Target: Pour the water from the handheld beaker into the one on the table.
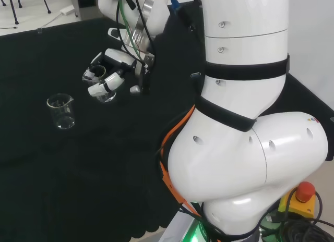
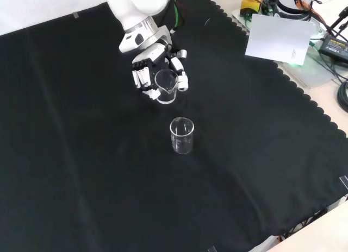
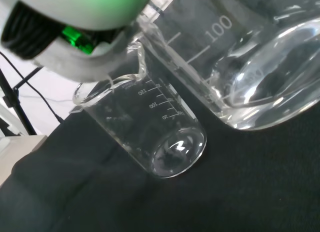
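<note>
Now hand [image 2: 155,67] grips beaker [image 2: 166,86] w/ water, near table beaker [image 2: 182,136]; pour not yet begun

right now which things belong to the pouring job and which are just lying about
Belongs to the job:
- hand
- held beaker
- beaker on the cloth

Just lying about:
- white sheet
- red stop button
- cables
</note>
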Available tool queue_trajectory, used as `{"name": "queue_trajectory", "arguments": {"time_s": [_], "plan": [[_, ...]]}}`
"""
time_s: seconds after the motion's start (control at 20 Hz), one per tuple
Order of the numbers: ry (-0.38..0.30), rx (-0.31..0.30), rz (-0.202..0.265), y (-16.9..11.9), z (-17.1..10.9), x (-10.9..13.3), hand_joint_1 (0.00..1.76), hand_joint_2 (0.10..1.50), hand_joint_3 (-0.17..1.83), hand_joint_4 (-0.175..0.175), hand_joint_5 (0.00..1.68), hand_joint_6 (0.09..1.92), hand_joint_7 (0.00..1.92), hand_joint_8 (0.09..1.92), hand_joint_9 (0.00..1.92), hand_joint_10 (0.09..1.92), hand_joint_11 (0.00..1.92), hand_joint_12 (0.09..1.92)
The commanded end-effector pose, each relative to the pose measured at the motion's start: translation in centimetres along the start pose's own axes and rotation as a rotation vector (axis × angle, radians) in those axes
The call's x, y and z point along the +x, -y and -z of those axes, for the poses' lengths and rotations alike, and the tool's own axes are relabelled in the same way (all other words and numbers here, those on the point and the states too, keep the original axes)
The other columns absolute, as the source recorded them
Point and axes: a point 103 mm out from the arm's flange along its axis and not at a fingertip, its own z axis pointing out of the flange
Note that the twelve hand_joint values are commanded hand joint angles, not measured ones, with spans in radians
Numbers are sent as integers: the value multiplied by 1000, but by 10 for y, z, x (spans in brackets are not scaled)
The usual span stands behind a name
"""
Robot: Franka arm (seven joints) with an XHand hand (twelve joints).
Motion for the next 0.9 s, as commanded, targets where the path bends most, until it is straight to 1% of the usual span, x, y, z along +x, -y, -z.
{"name": "queue_trajectory", "arguments": {"time_s": [0.05, 0.3, 0.55, 0.75, 0.8, 0.85, 0.9], "plan": [[31, 34, -4, 4, 5, 9, 1327, 622, 596, -175, 1462, 249, 1590, 87, 1607, 120, 1147, 877], [73, 56, -17, 0, 9, 18, 1327, 621, 599, -175, 1463, 250, 1591, 87, 1609, 118, 1149, 875], [125, 100, -33, -5, 15, 25, 1327, 619, 602, -175, 1463, 251, 1592, 87, 1612, 116, 1149, 874], [184, 148, -31, -15, 12, 35, 1327, 617, 605, -175, 1463, 252, 1593, 87, 1615, 116, 1149, 873], [202, 163, -31, -17, 12, 38, 1281, 610, 619, -101, 1472, 252, 1644, 87, 1620, 114, 1154, 874], [218, 173, -31, -18, 12, 40, 1239, 607, 625, -16, 1477, 252, 1688, 87, 1626, 111, 1157, 875], [235, 185, -32, -21, 11, 43, 1213, 606, 627, 42, 1480, 252, 1715, 87, 1631, 108, 1158, 876]]}}
